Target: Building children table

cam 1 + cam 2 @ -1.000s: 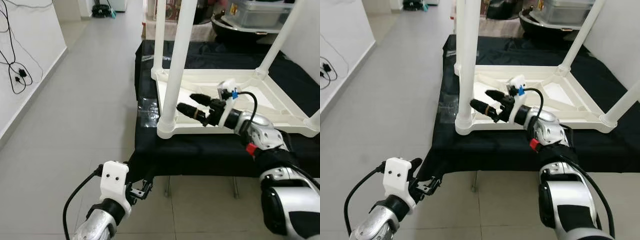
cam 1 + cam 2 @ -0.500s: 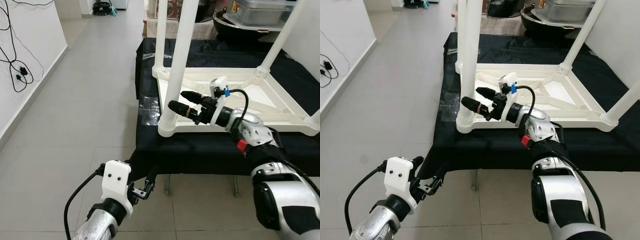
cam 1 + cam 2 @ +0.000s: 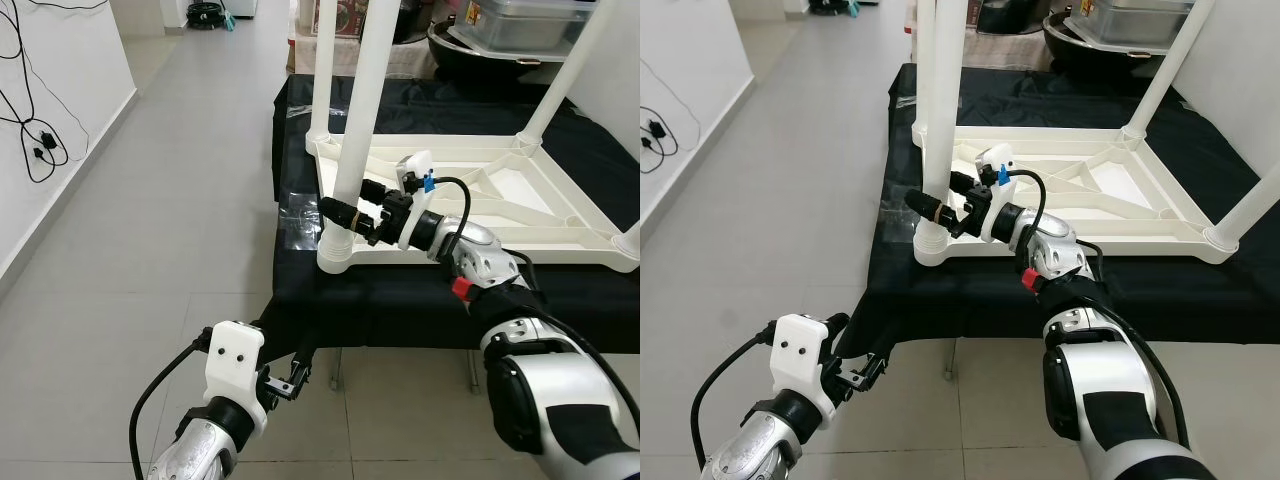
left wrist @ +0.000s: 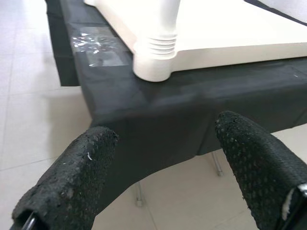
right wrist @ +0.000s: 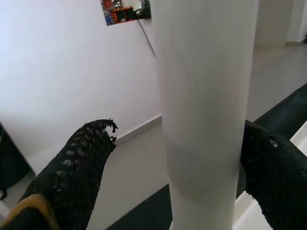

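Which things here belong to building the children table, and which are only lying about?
Belonging to the job:
- upturned white table
- its near-corner leg
- right gripper, fingers open on either side of that leg

Lying about:
- left gripper, open, low before the black cloth
- grey bin
- wall cables

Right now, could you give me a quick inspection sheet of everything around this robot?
Surface: low bench under a black cloth.
Job's things: white children's table lying upside down, legs pointing up; near-corner leg seated in its socket.
Clutter: crinkled clear plastic on the cloth; bins behind.
Grippers: right end effector open, fingers either side of the near-corner leg; left end effector open, low before the bench edge.
Cables: black wires by the white wall.
Surroundings: grey tiled floor.
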